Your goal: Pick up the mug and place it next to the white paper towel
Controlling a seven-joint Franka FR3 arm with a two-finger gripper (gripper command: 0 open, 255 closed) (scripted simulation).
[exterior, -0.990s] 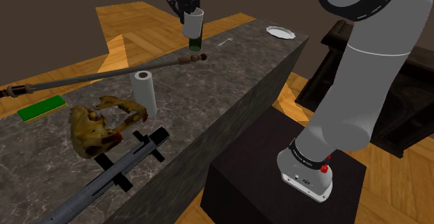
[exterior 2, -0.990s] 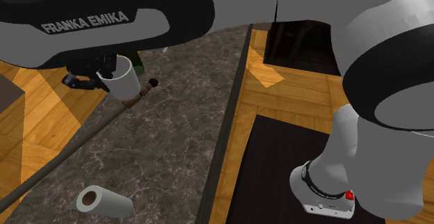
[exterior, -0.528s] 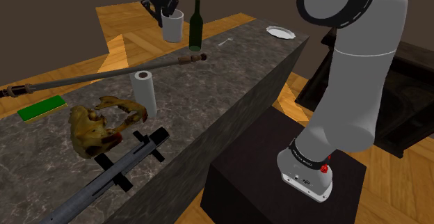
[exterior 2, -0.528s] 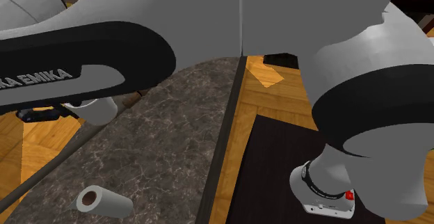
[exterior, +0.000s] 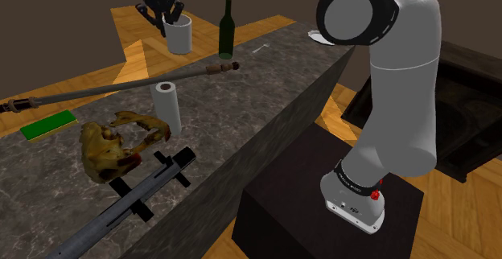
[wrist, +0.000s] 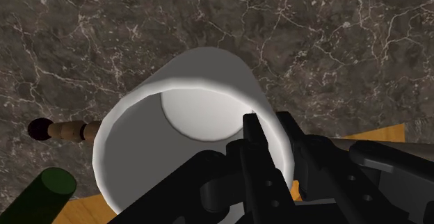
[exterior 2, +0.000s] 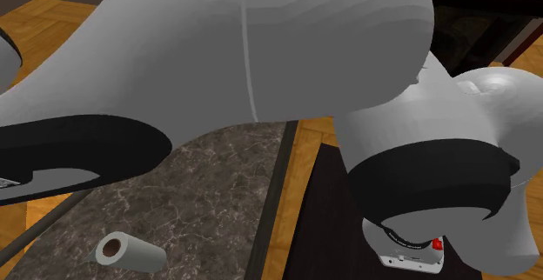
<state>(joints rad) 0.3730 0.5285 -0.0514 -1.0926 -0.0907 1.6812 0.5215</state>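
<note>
- Claw point(wrist: 268, 129): clamped on the wall of the white mug point(wrist: 182, 133), with one black finger inside the rim and the other outside it.
- Mug, shoulder view: roughly upright under the claw, at the far edge of the marble counter point(exterior: 265, 96). Cannot tell whether its base touches the top.
- Dark green bottle point(exterior: 227, 30): stands at 3 o'clock of the mug, near it but apart.
- White paper towel roll point(exterior: 166, 106): upright at 6 o'clock of the mug, well apart from it. A long grey pole point(exterior: 121, 85) with a wooden handle end lies across the counter between them.
- Around the roll:
  - 9 o'clock: flat green slab point(exterior: 48, 125).
  - 7 o'clock: yellow-brown skull-like lump point(exterior: 109, 146).
  - Past the lump: dark grey bar on black cross-feet point(exterior: 141, 191).
- White plate point(exterior: 320, 37): at the counter's end, 3 o'clock of the bottle, partly behind the arm point(exterior: 402, 96).
- Arm base: sits on the black stand point(exterior: 281, 217), with a red knob point(exterior: 378, 191) on the collar. The marks on the base plate are too small to read.
- Second exterior view: the arm's white shell and dark joints are close to the lens. The roll is on the marble at 7 o'clock of the frame.
</note>
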